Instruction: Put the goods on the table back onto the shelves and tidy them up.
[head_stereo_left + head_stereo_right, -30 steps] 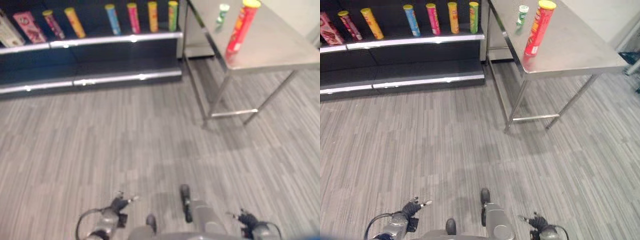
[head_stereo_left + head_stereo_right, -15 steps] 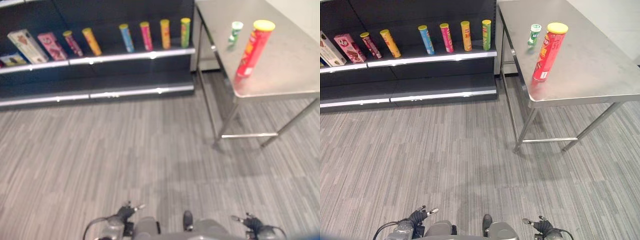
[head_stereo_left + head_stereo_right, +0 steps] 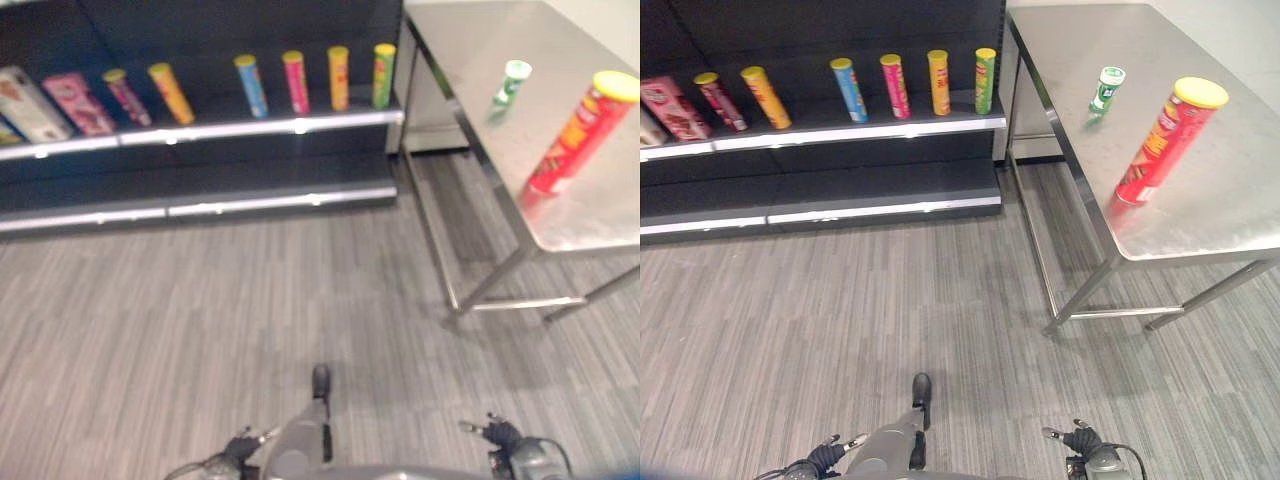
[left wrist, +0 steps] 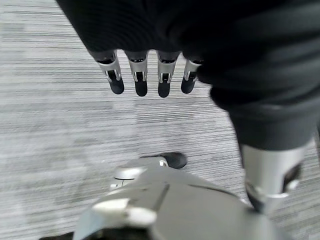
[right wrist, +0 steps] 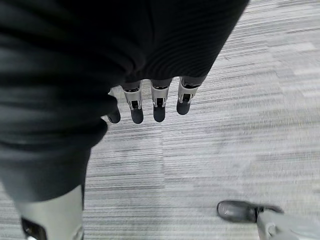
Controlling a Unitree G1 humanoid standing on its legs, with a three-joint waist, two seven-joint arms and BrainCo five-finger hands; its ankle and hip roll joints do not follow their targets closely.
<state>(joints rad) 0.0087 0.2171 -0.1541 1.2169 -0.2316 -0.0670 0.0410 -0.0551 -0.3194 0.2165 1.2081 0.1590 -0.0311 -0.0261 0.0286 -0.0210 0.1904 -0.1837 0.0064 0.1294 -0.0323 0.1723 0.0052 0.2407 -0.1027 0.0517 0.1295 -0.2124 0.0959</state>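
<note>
Goods waiting upright on the steel table, both hands hanging empty.

Red canister [image 3: 1163,140] and small green bottle [image 3: 1105,89] are standing on the table [image 3: 1230,215], far ahead and to the right, so the right hand [image 3: 1080,440] is lying nearer than the left hand [image 3: 826,457]. Both hands are dangling with fingers loosely straight over carpet. Shelf [image 3: 840,130] products are sitting left of the table; the frame is cutting off its end.

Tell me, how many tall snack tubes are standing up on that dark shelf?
6: a dark red tube and an orange one towards the left, then blue, pink, orange-yellow and green. More may sit beyond the view's edge.
</note>
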